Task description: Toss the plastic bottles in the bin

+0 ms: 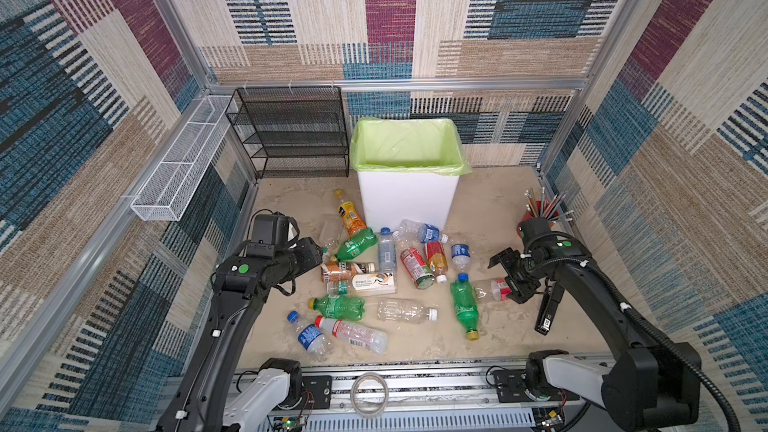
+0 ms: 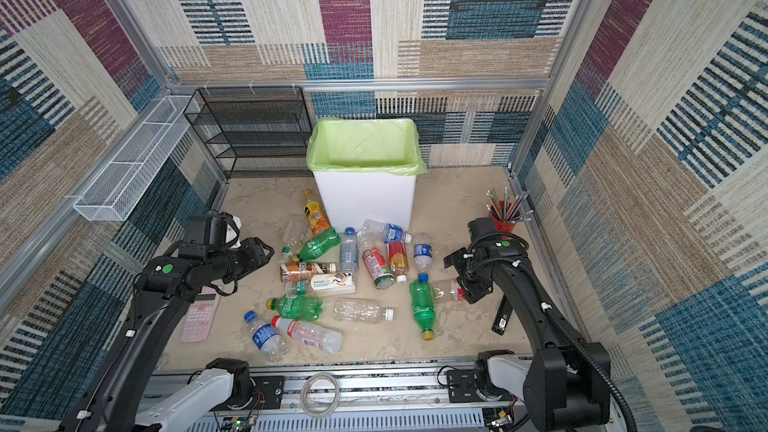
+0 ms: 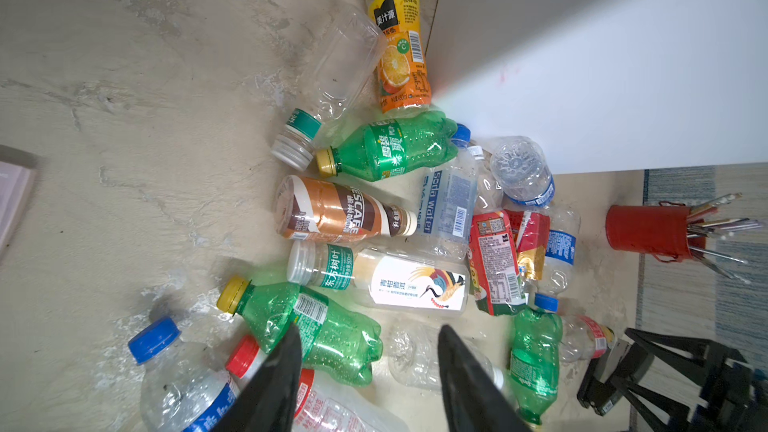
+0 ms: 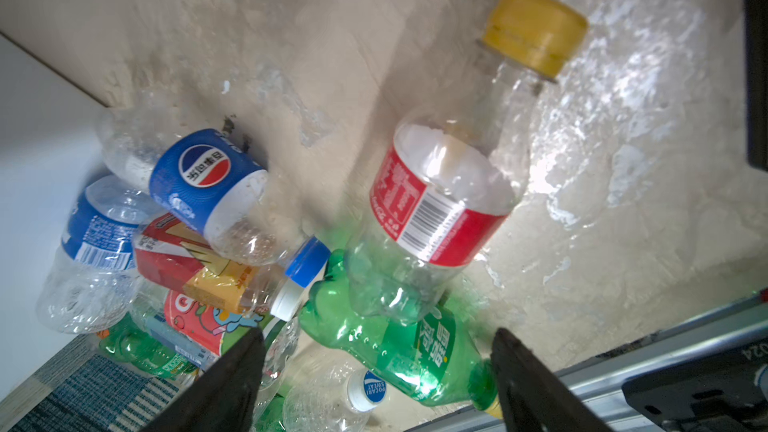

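Sixteen plastic bottles (image 1: 365, 284) by my count, all lying flat on the mottled beige tabletop (image 1: 490, 209) at the centre of both top views, just below the one bin (image 1: 409, 197). It's smooth, white and rectangular, with a crinkly light-green bag (image 1: 405, 141) over its rim. Three dimpled green ones (image 1: 338, 307), one brown, the rest mostly clear and crumpled. Left gripper (image 3: 369, 330): fingers apart, empty. Right gripper (image 4: 378, 331): fingers wide apart, holding nothing, a red-labelled clear bottle (image 4: 436, 209) just ahead
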### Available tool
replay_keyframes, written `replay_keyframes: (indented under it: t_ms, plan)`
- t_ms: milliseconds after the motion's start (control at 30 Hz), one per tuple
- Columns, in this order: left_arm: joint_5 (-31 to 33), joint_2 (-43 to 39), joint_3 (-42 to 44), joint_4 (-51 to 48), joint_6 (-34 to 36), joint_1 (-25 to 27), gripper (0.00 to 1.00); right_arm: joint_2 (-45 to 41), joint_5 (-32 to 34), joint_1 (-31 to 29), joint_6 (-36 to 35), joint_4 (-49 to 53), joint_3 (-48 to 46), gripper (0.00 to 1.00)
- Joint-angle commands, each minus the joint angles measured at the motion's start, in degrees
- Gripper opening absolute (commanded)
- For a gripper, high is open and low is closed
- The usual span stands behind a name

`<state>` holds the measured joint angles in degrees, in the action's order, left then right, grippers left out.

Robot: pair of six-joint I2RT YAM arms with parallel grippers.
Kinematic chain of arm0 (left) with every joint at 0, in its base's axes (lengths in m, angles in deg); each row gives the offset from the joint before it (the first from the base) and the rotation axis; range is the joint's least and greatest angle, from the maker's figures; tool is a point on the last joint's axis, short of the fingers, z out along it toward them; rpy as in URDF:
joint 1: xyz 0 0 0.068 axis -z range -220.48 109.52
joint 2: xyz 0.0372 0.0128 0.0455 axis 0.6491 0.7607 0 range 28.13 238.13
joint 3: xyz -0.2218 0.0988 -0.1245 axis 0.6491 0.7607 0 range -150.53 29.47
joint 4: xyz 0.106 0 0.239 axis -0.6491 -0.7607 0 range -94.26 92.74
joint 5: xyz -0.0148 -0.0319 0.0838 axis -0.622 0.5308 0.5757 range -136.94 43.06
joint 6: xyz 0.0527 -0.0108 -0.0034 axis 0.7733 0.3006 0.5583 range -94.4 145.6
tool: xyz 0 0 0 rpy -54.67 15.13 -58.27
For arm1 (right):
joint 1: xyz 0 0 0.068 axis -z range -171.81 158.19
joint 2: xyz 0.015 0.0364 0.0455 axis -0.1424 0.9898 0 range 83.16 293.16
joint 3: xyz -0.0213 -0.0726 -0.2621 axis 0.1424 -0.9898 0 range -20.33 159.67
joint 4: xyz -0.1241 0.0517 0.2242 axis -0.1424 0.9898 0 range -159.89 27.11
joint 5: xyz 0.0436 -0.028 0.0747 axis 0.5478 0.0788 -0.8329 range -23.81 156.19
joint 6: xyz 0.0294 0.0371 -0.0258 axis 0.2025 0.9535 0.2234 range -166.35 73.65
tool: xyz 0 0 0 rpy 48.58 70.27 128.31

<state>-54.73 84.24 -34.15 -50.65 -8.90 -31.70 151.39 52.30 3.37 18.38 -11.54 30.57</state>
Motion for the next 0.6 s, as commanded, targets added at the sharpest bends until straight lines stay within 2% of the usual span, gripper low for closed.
replay_keyframes:
  t_ms: [0,367,567]
  plan:
    - [-0.57,-0.44,0.22,-0.83,-1.76,0.10,0.54,0.03,-0.55,-0.19,3.02,-0.63,-2.09,0.88]
    - [-1.48,-0.10,-0.26,0.09,-1.79,0.36,0.54,4.64,1.70,-0.19,3.65,-8.58,-7.21,0.89]
    - [-1.35,0.60,-1.05,0.10,-1.75,0.41,0.54,7.94,5.30,-0.19,2.04,-13.69,-9.74,0.85]
